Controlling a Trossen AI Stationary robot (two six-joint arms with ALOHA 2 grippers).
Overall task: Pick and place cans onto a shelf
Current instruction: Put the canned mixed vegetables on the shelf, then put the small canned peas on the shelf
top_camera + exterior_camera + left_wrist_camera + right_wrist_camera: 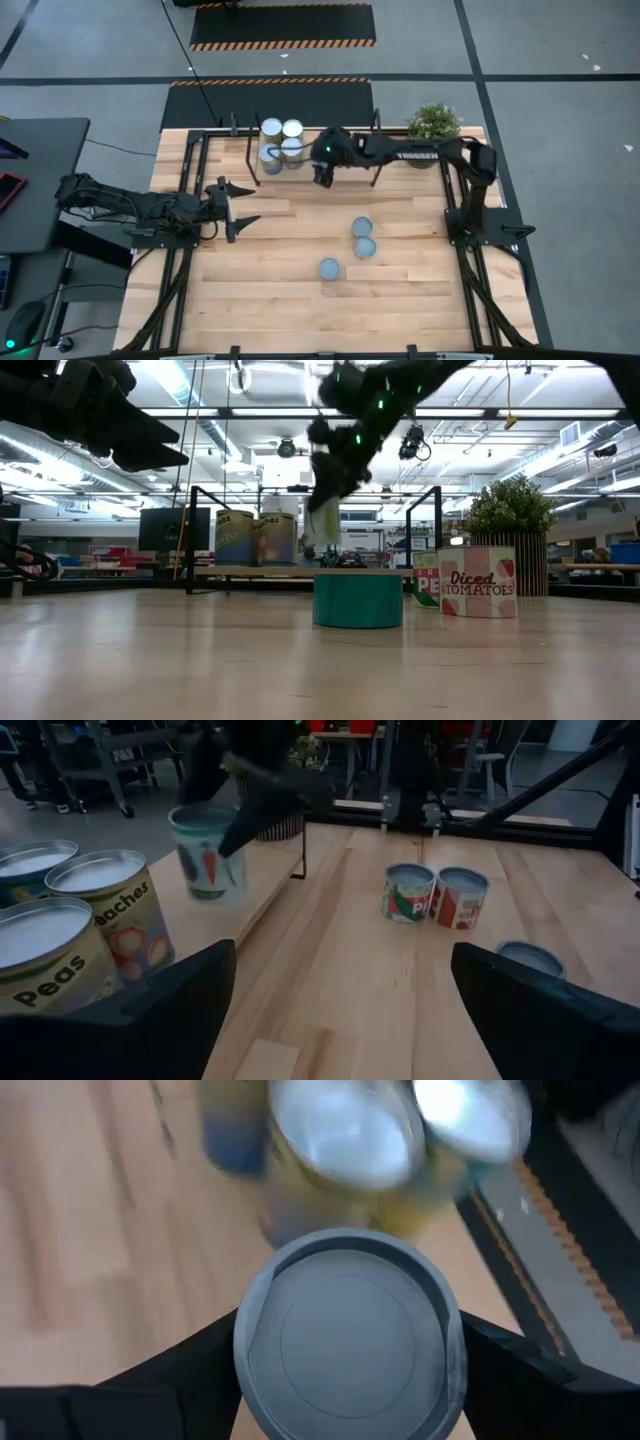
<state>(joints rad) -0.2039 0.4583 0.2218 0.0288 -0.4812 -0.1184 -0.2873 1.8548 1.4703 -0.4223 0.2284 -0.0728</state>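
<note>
A: High view first, nearest things: three small round metal cans with bluish-grey tops (329, 268) stand on the open tabletop, well apart from the light wooden shelf with black metal uprights (345, 165) at the far edge.

B: And the arms?

A: Left gripper (240, 205) waits mid-left, fingers apart, holding nothing. Right gripper (322, 172) is far, over the shelf, fingers clamped on an upright grey-lidded can (345, 1340).

B: So what decides the placement?

A: That can hangs just right of the stacked cans (280, 145) already shelved; it likely goes straight down, axis vertical, beside them.
</note>
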